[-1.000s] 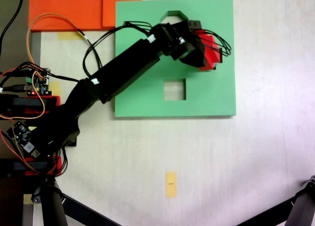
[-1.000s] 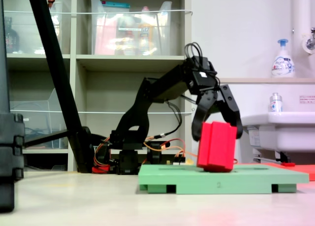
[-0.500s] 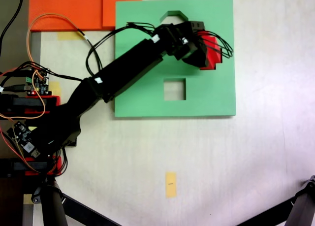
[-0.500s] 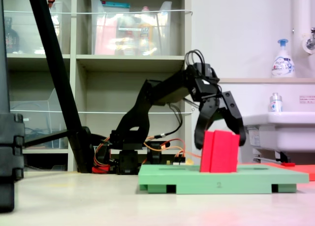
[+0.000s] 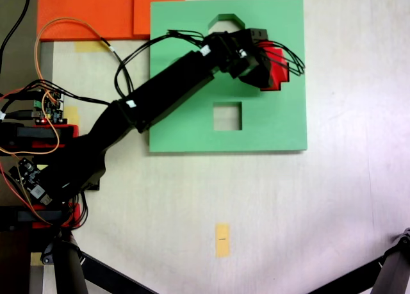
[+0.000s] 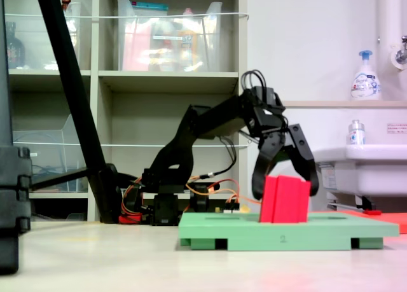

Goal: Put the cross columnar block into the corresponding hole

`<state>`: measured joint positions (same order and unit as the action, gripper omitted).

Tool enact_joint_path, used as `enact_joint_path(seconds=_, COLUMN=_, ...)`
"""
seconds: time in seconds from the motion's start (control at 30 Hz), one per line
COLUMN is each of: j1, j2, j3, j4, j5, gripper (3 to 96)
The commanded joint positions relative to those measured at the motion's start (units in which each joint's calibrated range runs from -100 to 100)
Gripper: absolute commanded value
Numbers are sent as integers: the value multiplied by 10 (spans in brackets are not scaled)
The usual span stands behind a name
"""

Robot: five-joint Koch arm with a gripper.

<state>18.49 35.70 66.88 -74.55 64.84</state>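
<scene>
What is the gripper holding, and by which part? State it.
The gripper straddles the upper part of the red block, a finger on each side. The block stands upright on the green board; actual contact cannot be told.

The red block (image 6: 284, 200) between the gripper (image 6: 284, 177) fingers looks like matt, smooth foam, as does the flat green board (image 6: 331, 230) under it. The gripper itself is black plastic with a slight sheen.

Overhead and floor-level side views, perhaps perpendicular.

The cross columnar block (image 6: 284, 199) stands upright on the board (image 6: 229, 229), between the tool's (image 6: 284, 180) fingers.
</scene>
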Motion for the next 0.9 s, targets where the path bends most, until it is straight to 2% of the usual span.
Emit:
enact_joint_path(seconds=0.03, j1=-1, j2=12, j3=24, j4=60, j5=5, gripper=531)
enact_joint_path(seconds=0.13, j1=-6, j2=24, j3=24, j4=60, j5=5, gripper=585)
enact_joint_path(seconds=0.37, j1=-7, j2=24, j3=24, j4=58, j5=4, gripper=947)
enact_joint_path(seconds=0.5, j1=-6, j2=-68, j3=23, j4=-8, j5=2, gripper=956)
enact_joint_path(seconds=0.67, j1=-6, j2=-315, j3=23, j4=-117, j5=-38, gripper=950)
enact_joint_path(seconds=0.9, j1=-41, j2=-703, j3=20, j4=-242, j5=-320, gripper=864)
